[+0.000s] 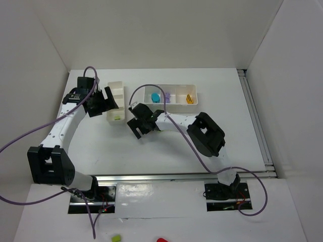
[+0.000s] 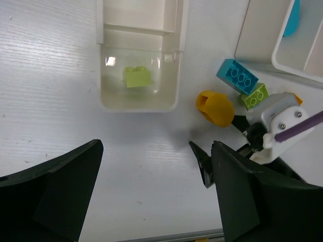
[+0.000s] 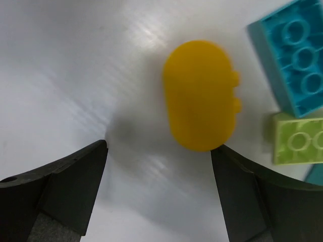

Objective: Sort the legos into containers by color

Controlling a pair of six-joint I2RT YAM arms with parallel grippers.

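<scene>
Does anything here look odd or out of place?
A yellow rounded piece, a teal brick and a lime brick lie loose between the small tray and the long tray, unsorted. Odder: a lime bit and a red bit lie past the near edge of the table.

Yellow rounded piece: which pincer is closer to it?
Right. The right pincer hangs open right by the yellow rounded piece; the left pincer is off to one side, open over the small tray holding a green brick.
</scene>
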